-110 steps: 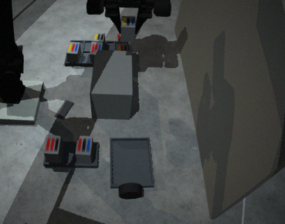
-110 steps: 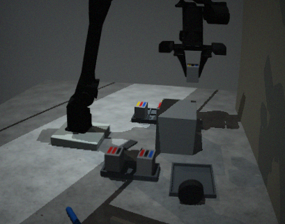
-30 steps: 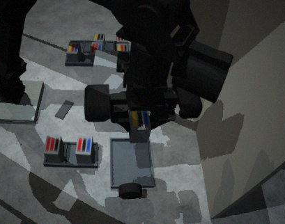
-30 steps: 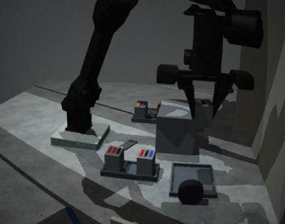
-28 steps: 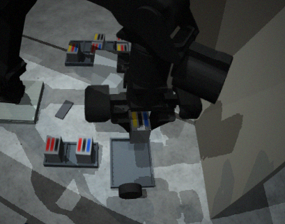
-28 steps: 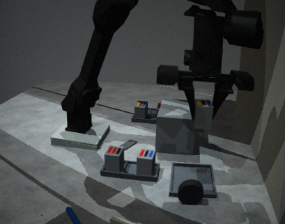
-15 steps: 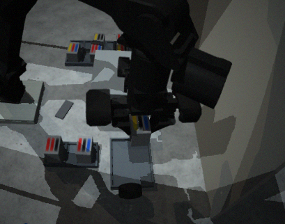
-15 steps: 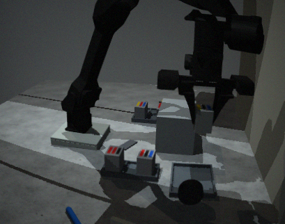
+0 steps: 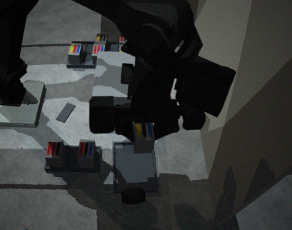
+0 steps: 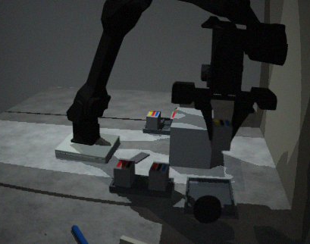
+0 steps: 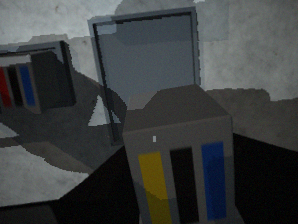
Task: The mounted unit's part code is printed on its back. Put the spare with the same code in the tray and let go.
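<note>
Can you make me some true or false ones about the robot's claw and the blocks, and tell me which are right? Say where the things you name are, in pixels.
1. The claw (image 9: 144, 137) (image 10: 222, 130) is holding a block (image 9: 144, 143) (image 10: 222, 136) (image 11: 177, 127). True.
2. The held block's stripes are yellow, black and blue. True.
3. The held block is lying flat on the tray's (image 9: 155, 171) (image 10: 231, 194) (image 11: 196, 50) floor. False: it is up in the claw, above the table.
4. The near rack (image 9: 73, 170) (image 10: 140, 192) has two blocks in it. True.
5. The blue stick (image 10: 79, 234) is inside the tray. False: it lies outside the tray.
</note>
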Robot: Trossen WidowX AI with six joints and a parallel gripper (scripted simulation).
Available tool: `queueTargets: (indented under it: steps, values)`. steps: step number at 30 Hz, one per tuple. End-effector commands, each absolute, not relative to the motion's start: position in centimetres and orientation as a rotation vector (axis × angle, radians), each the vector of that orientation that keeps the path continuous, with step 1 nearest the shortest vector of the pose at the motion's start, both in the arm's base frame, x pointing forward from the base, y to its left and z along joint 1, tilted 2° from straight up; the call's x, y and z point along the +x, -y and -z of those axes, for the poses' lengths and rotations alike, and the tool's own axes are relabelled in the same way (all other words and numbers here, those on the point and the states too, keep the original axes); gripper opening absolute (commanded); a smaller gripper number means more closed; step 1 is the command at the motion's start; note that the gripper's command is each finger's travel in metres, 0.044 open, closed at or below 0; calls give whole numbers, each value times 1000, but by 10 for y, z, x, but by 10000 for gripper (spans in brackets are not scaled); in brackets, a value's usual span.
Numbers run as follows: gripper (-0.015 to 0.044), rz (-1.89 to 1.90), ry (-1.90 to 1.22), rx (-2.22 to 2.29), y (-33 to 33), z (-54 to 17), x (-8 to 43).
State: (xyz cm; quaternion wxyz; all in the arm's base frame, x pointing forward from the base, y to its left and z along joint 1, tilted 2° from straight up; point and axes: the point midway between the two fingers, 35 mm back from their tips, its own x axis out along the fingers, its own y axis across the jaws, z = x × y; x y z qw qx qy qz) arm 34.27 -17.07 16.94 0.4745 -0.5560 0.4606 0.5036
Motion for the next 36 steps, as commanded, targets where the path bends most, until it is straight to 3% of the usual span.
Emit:
queueTargets:
  steps: [1,36]
  values:
    - [0,-1236,-1119,-1362,170,-166,344]
    - [0,-1236,-1119,-1362,172,-142,347]
